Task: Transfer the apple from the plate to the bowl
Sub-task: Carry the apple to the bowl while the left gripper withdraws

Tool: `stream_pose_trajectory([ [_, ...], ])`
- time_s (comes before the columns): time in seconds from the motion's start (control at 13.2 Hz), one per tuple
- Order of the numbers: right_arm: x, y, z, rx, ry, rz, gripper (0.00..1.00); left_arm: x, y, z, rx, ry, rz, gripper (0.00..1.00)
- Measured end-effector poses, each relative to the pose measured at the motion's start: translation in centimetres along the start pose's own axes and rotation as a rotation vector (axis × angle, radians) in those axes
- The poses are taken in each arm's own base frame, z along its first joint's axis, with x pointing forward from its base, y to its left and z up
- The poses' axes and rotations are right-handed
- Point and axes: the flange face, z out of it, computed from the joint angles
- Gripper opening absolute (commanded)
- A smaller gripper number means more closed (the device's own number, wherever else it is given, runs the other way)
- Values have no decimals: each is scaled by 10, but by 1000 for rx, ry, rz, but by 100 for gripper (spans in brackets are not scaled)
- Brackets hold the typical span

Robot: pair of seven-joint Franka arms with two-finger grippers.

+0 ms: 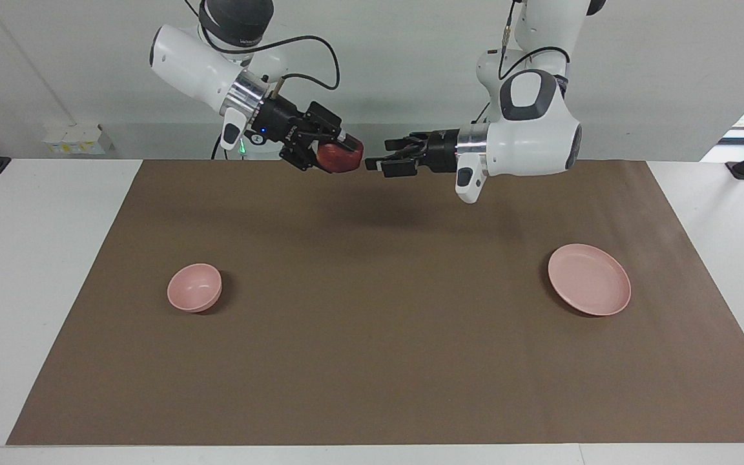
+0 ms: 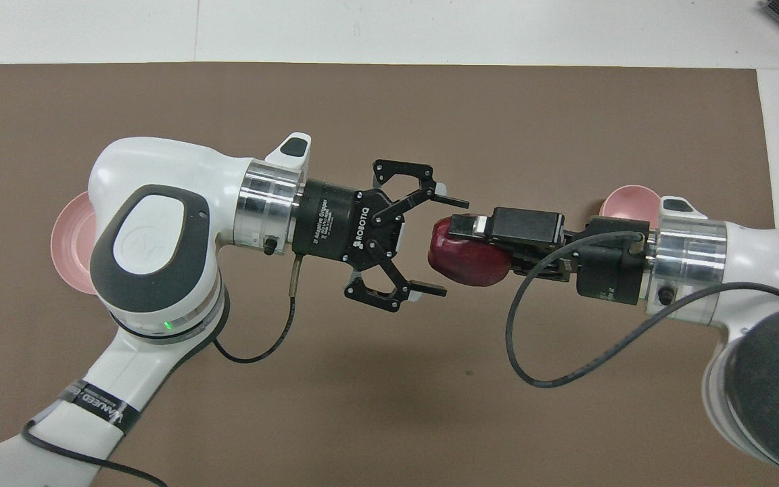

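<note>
My right gripper is shut on the dark red apple and holds it in the air over the mat's middle. My left gripper is open, level with the apple, its fingertips close to the apple's free side. In the overhead view the left gripper has its fingers spread on either side of the apple's end, facing the right gripper. The flat pink plate lies empty toward the left arm's end. The small deep pink bowl stands empty toward the right arm's end.
A brown mat covers the white table. In the overhead view the left arm hides part of the plate and the right arm hides part of the bowl. Small white boxes sit at the table's corner by the wall.
</note>
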Motion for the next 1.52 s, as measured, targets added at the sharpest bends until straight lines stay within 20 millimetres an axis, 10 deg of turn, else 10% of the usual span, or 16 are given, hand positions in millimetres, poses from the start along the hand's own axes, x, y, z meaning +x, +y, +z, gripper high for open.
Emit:
stream_pose_trajectory([
  [0.46,28,70,-29,-450,-39,-138,0,2,-46,-79,277,234,219,100],
  [1.06,95,140,8,-976,-114,-407,0,-28,-72,-149,562,617,549,100],
  [1.52,148,209,7,-1154,-115,-520,0,-14,-75,-192,800,751,836,100],
])
